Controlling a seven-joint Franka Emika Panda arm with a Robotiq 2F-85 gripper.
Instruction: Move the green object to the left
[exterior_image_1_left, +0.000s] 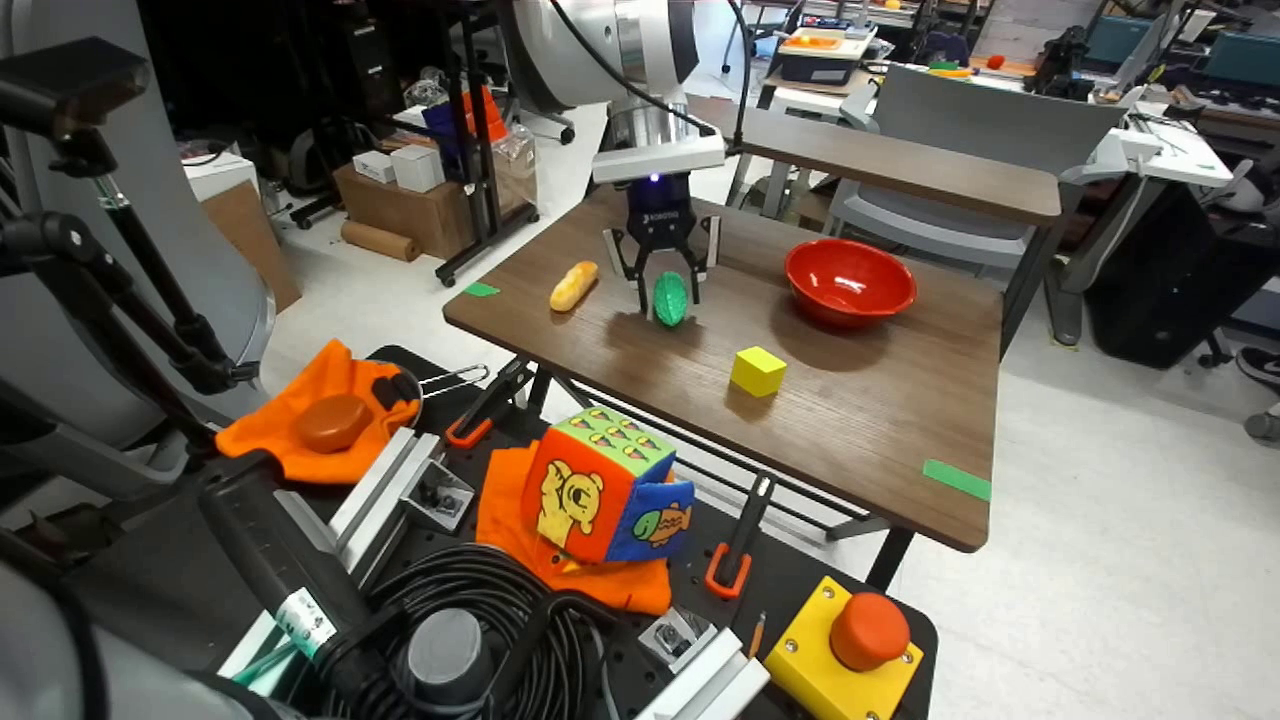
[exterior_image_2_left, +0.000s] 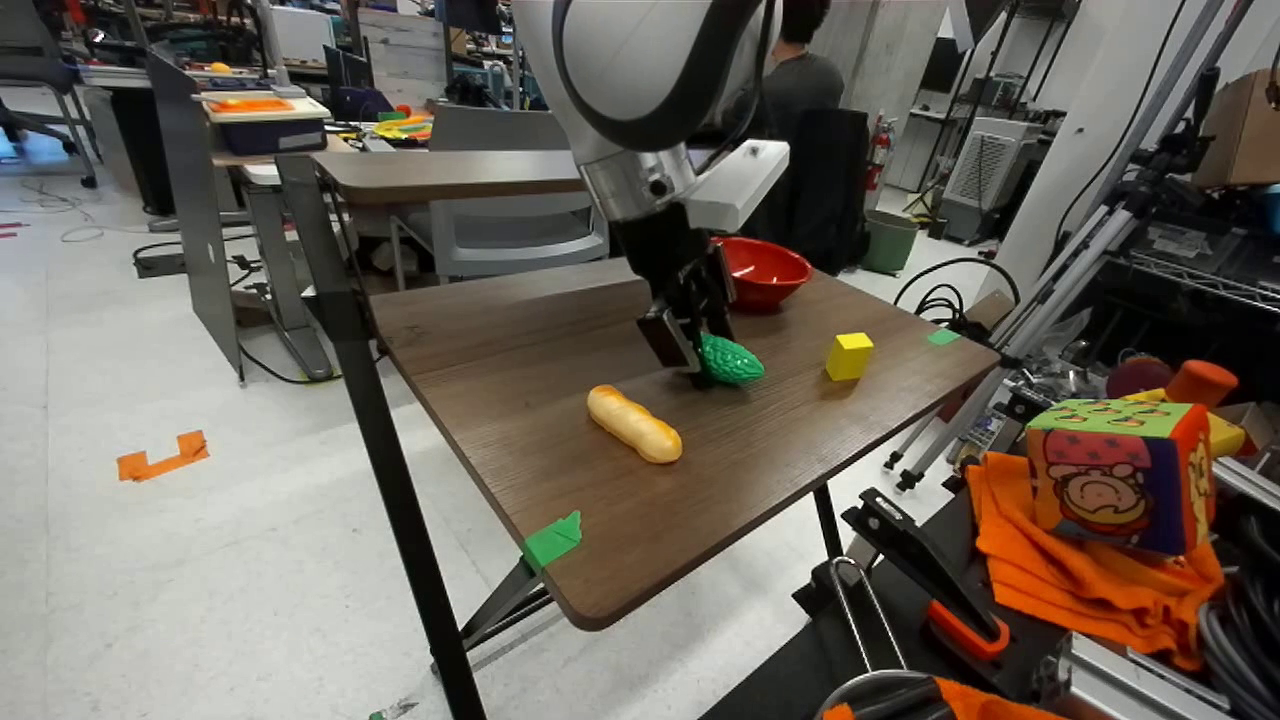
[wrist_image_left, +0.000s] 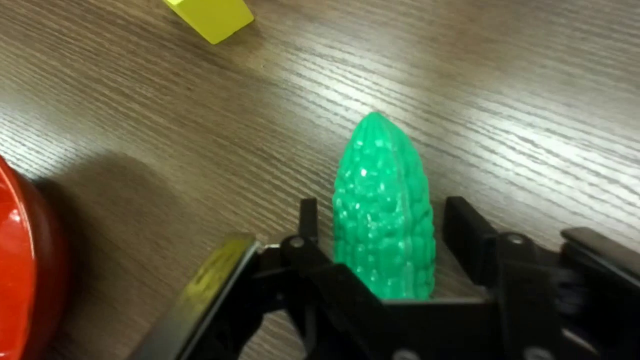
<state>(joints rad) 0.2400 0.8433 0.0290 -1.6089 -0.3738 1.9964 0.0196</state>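
“Green object (wrist_image_left: 385, 200): where is it found?”

“On the brown table (exterior_image_1_left: 880, 430), under the gripper (exterior_image_1_left: 670, 303). In both exterior views it is placed between the elongated yellow-orange piece (exterior_image_2_left: 635, 425) and the yellow cube (exterior_image_1_left: 758, 372).”

“Is it grasped?”

“It is straddled, not grasped. The jaws are spread around it: in the wrist view, fingers (wrist_image_left: 308, 220) are seen on both sides, and a strip of the table is shown between each of them and the green surface.”

“How is it turned?”

“In the wrist view its tapered tip is pointed toward the upper edge, while its lower end is partly covered by the gripper. Its skin is covered with bumps and marked by a seam along its length.”

“What is set near it?”

“The cube and the elongated piece are set on either side, each clear of the fingers. The red bowl (exterior_image_2_left: 770, 280) is set well apart; in an exterior view it is partly hidden by the gripper, and in the wrist view it is cut by the left edge, as the cube is by the upper edge.”

“And along the table's edge?”

“Green tape (exterior_image_1_left: 957, 479) is stuck flat near two corners.”
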